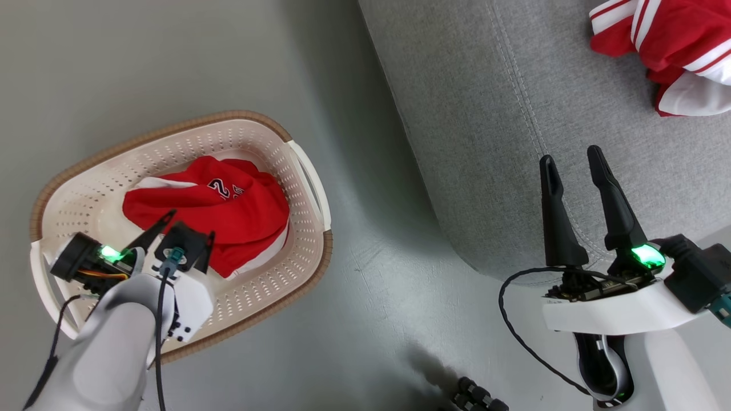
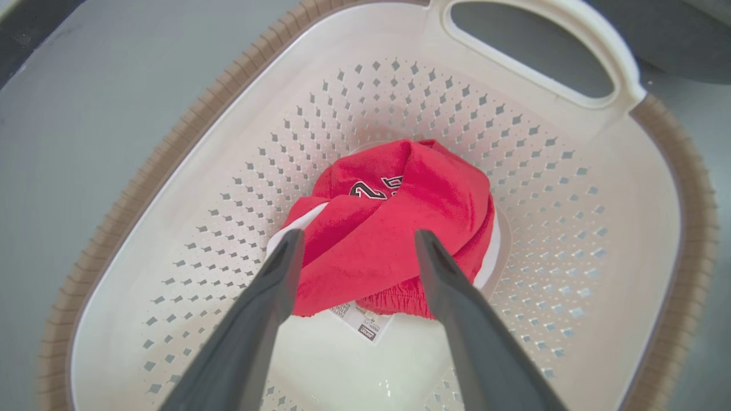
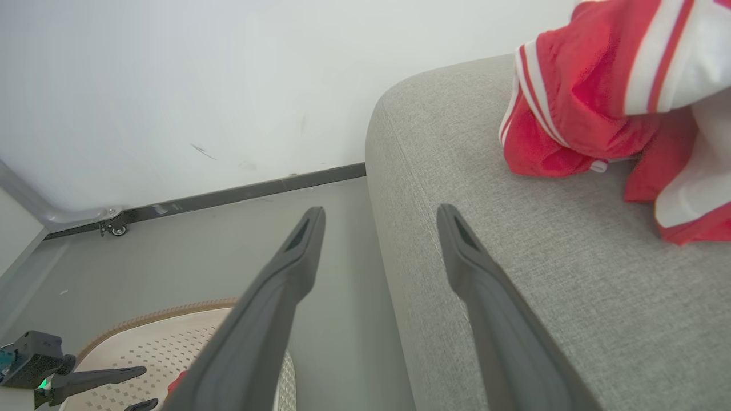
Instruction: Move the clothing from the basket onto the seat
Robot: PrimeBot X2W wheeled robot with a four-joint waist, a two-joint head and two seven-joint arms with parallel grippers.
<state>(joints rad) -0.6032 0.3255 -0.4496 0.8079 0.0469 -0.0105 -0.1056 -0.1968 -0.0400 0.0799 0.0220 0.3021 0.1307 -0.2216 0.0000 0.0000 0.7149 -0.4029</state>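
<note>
Clothing (image 1: 212, 212): two pieces; one basket (image 1: 251, 144)

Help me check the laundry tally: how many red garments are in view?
2: a numbered garment crumpled in the basket below the open left hand, a striped garment on the seat. Others might be hidden underneath.

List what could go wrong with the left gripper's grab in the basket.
The open left gripper, above the crumpled red fabric garment, may pinch only a loose fold that slips out.
Pushed too deep, it could strike the cream-white perforated plastic basket and shove it.
The garment might drop on the grey floor short of the light-grey upholstered sofa.
</note>
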